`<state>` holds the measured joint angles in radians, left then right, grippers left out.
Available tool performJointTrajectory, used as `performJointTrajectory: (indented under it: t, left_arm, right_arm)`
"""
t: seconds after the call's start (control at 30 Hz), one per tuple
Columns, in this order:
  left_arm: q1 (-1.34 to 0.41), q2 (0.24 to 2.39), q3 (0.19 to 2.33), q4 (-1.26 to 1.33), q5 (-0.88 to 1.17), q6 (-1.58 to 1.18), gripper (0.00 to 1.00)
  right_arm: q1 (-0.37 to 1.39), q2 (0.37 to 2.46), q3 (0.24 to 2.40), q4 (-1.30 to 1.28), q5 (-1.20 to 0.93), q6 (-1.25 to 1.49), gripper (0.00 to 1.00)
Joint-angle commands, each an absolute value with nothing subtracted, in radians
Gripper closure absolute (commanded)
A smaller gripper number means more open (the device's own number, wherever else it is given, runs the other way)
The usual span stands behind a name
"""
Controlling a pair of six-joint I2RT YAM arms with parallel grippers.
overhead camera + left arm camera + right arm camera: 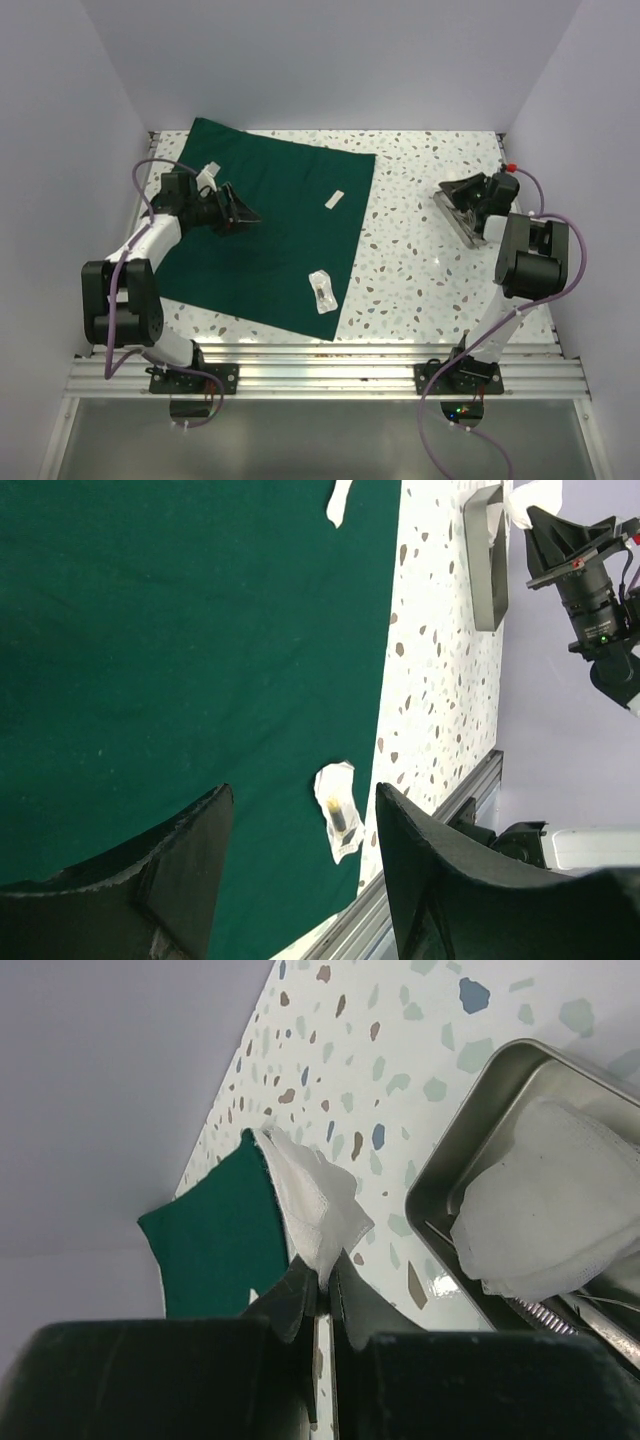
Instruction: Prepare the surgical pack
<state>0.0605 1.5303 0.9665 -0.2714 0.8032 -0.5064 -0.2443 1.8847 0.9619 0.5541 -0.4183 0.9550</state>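
The surgical pack, a large dark green cloth drape (270, 235), lies flat on the left half of the table. My left gripper (240, 212) hovers over its left part, open and empty (300, 798). On the drape lie a small clear packet with a dark vial (322, 290) (338, 810) and a white strip. My right gripper (455, 190) (322, 1278) is at the far right, shut on a white gauze pad (312, 1195) that hangs from its tips beside the tray. The drape (215, 1240) shows beyond it.
A shallow metal tray (447, 208) (440, 1175) sits at the right near the wall, holding more white gauze (545, 1200) and steel instruments (560, 1315). Speckled tabletop (420, 260) lies between drape and tray. A metal rail (320, 365) runs along the near edge.
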Motion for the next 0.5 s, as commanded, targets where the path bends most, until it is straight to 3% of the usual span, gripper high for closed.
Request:
performJointTrajectory:
  t: [0.0,0.47]
  left_arm:
    - [0.061,1.555,0.973,-0.27,0.831,-0.479,0.37]
    - [0.064,1.641,1.003,-0.238,0.868,-0.512,0.38]
  right_arm:
    - [-0.253,1.894,0.999,0.644,-0.425,0.995,1.0]
    - [-0.287,1.976,1.042,0.588,-0.445,1.012,1.0]
